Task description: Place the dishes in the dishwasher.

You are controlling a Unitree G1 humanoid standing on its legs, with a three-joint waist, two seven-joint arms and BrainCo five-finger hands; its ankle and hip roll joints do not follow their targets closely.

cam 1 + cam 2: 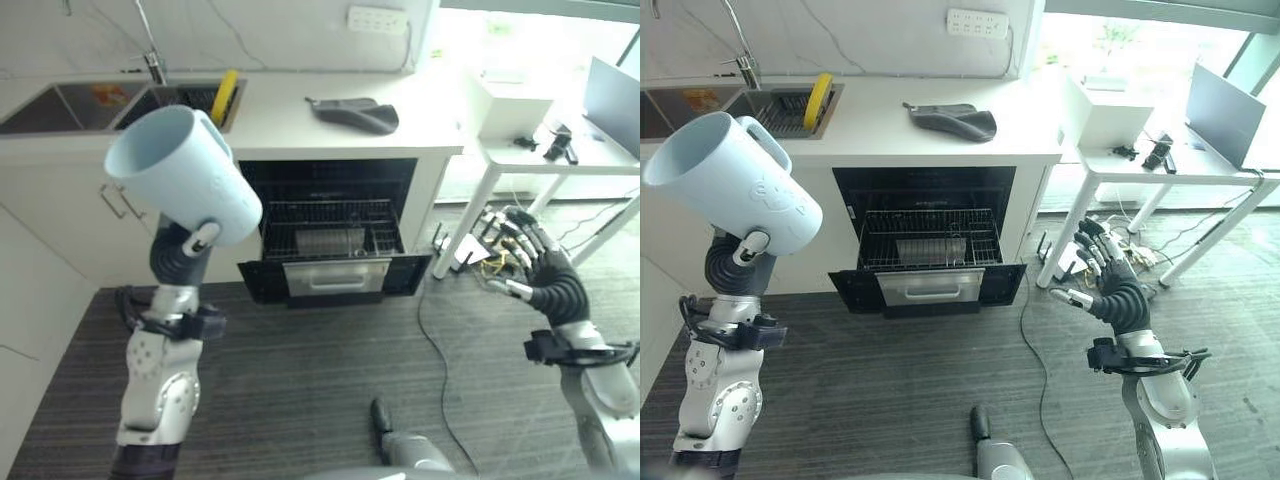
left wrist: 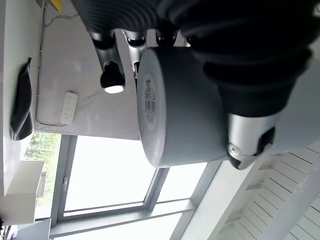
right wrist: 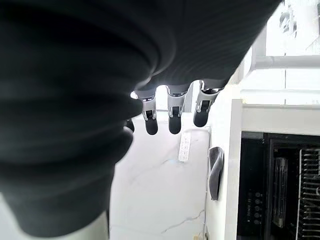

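Mug (image 1: 186, 172) is the closest thing to the head camera: big pale blue one, held high in the left hand (image 1: 185, 248), tipped so its mouth points up and to the robot's left, base down toward the wrist. Left wrist view shows the fingers (image 2: 113, 75) curled round the body near the base with the thumb on the opposite side, so a firm wrap grip, not a pinch (handle sits on the far side, unused). Likely raised that high just to carry it clear of the tabletop (image 1: 300, 115) edge on the way over.

Dishwasher (image 1: 330, 232) sits straight ahead under that tabletop, drawer front slid out, wire rack (image 1: 332, 230) pulled out and looking mostly free, so there's a slot to aim for. Mug is well apart from it, up and to the left.

Right hand (image 1: 1110, 283) is held up off to the right, above tabletop height, fingers spread and relaxed, holding nothing; probably parked out of the way.

Sink (image 1: 90, 105) with a yellow item (image 1: 226, 95) and a dark grey object (image 1: 355, 114) are on the tabletop behind.
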